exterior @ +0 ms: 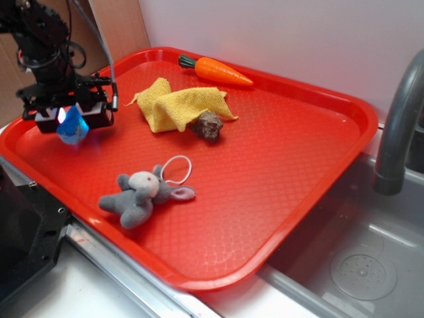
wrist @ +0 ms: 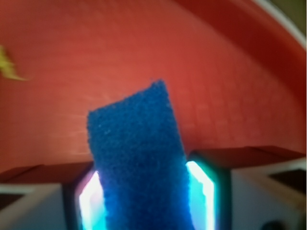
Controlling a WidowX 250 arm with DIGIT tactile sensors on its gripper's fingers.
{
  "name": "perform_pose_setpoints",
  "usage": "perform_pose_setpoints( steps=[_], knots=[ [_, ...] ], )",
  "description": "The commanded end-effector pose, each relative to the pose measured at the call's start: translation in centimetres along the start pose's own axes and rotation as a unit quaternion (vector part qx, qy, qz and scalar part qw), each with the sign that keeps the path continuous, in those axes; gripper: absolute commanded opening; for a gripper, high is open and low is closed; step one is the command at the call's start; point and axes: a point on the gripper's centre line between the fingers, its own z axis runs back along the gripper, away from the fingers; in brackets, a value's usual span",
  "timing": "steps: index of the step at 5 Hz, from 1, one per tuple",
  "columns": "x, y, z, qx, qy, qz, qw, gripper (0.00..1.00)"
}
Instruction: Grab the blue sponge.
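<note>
Fingers (exterior: 71, 118) closed on the sponge (exterior: 72, 126), one pad on each side, seen clearly from the wrist: sponge (wrist: 136, 167) wedged between two lit pads (wrist: 200, 194), with no gap showing either side. Held at about 9 o'clock on the red tray (exterior: 278, 199), near the left rim, apparently lifted just off the surface, though contact underneath cannot be confirmed.

Judged light and soft: open foam, likely to squash under pressure and spring back. Not fragile, not slippery; rough pores should give the pads good bite. Best taken across the narrow faces, near the middle of the block, as now, so it cannot pivot. Risk judged small: too hard a squeeze merely deforms it, too near an end lets it swing or twist out.

Looks bright blue, small, roughly rectangular, with a coarse, pitted surface plain in the wrist view. Pokes out below the fingers at a tilt in the exterior view, a pale glint at the upper edge, probably pad light or a paler face; cannot tell which. Clearly smaller than the grey plush (exterior: 136, 197) at 6 o'clock.

Elsewhere on the tray: yellow cloth (exterior: 175, 106) toward 12 o'clock, a dark rock (exterior: 208, 124) touching its edge, a carrot (exterior: 218, 69) by the far rim, a white loop (exterior: 176, 169) just beside the plush. All well apart from the sponge.
</note>
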Motion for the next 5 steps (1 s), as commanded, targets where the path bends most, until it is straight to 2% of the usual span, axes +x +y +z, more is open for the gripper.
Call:
perform_pose_setpoints(
  steps=[1, 2, 3, 4, 5],
  knots=[
    [-1.3, -5.2, 9.1, -0.106, 0.013, -0.214, 0.971, 0.00],
    [-2.5, -6.9, 12.1, -0.136, 0.039, -0.226, 0.964, 0.00],
    [-4.4, -7.8, 15.6, -0.162, 0.041, -0.239, 0.957, 0.00],
    [-5.7, -7.9, 17.2, -0.139, 0.009, -0.245, 0.959, 0.00],
    [-4.8, -7.7, 16.9, -0.106, 0.039, -0.220, 0.969, 0.00]
  ],
)
